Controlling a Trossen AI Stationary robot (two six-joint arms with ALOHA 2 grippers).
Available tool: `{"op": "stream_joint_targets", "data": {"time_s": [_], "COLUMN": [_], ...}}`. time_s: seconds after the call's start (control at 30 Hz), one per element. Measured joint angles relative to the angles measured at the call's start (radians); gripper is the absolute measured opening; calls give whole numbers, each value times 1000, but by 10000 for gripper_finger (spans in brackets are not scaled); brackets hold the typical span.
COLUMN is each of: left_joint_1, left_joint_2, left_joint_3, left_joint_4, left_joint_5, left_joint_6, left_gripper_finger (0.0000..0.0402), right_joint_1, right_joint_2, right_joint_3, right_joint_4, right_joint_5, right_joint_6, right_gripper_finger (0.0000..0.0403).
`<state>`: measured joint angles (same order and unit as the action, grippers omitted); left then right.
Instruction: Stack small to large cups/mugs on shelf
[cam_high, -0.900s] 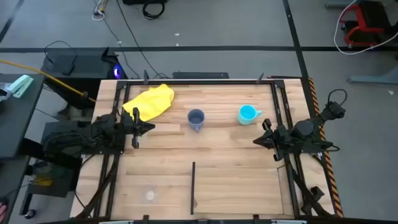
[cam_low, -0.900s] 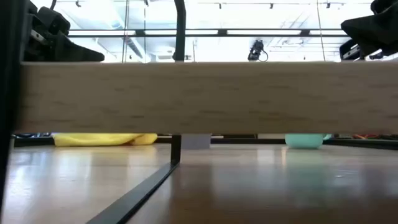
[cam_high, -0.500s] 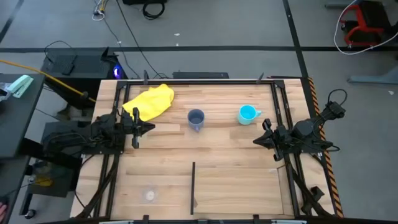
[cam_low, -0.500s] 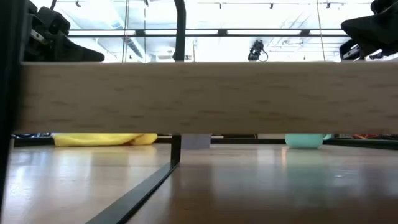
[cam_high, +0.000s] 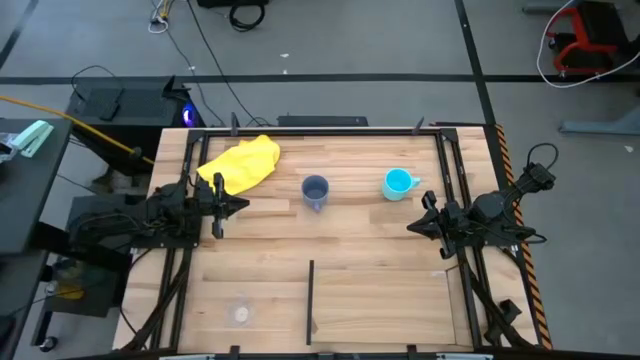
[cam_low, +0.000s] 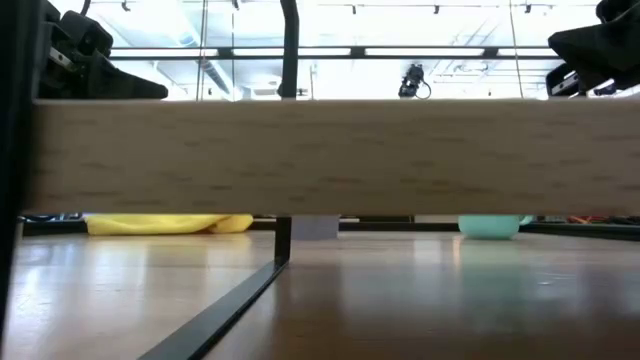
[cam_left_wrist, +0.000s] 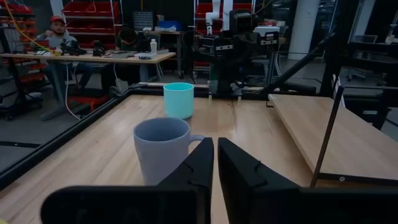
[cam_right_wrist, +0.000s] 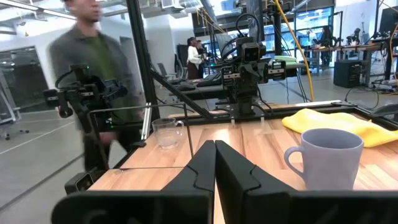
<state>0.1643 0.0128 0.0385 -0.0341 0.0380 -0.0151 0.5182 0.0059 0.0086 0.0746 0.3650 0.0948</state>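
The grey-blue mug (cam_high: 315, 192) stands upright on the table's middle, far half, and also shows in the left wrist view (cam_left_wrist: 163, 149) and the right wrist view (cam_right_wrist: 326, 155). The cyan mug (cam_high: 398, 184) stands upright to its right. The tiny clear cup (cam_high: 240, 313) stands on the table top (cam_high: 380, 305) at the near edge, left of the black divider bar (cam_high: 311, 300). My left gripper (cam_high: 243, 205) is shut and empty, left of the grey-blue mug. My right gripper (cam_high: 410, 226) is shut and empty, a little nearer than the cyan mug and to its right.
A yellow cloth (cam_high: 240, 163) lies at the far left of the table. A black metal frame (cam_high: 445, 190) runs along the table's sides. In the low view the shelf's plank edge (cam_low: 320, 155) crosses the picture. A person (cam_right_wrist: 93, 62) shows in the room beyond the table.
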Motion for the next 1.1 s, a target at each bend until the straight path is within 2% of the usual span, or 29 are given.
{"op": "stream_joint_targets", "data": {"time_s": [0.5, 0.87, 1.1], "left_joint_1": [0, 0, 0], "left_joint_2": [0, 0, 0], "left_joint_3": [0, 0, 0], "left_joint_4": [0, 0, 2], "left_joint_5": [0, 0, 0], "left_joint_6": [0, 0, 6], "left_gripper_finger": [28, 40, 32], "right_joint_1": [0, 0, 0], "right_joint_2": [0, 0, 0], "right_joint_3": [0, 0, 0], "right_joint_4": [0, 0, 0], "right_joint_5": [0, 0, 0], "right_joint_6": [0, 0, 0], "right_gripper_finger": [16, 16, 16]}}
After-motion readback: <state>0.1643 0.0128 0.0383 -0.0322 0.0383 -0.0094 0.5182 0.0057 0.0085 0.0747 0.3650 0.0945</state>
